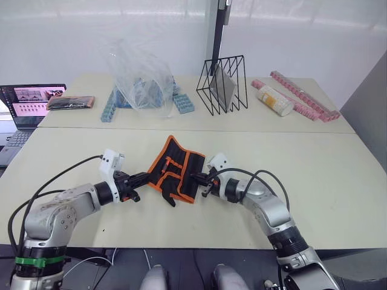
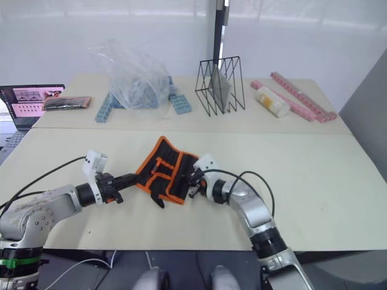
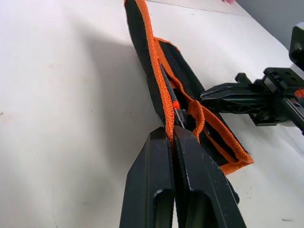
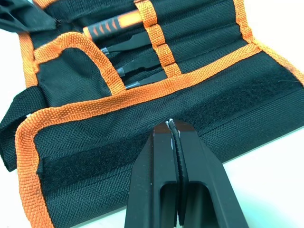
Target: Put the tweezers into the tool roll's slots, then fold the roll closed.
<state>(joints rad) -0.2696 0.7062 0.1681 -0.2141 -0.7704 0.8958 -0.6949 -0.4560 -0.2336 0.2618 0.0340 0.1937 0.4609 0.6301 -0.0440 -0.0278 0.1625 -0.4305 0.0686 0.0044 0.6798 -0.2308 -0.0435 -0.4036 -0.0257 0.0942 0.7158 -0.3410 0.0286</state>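
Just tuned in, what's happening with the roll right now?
Both claws are on the tool roll on the near table. The left claw is shut on its orange-edged end, and the right claw rests empty on the opposite black side. The roll lies partly open, and several tweezers sit in the slots beside an orange-handled tool. The fold isn't finished yet.

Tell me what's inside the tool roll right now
The tool roll holds black tweezers tucked in its slots, plus an orange-handled tool. A folded flap covers their lower ends, so the count is unclear. The left claw pinches the roll's edge, and the right claw rests closed on top.
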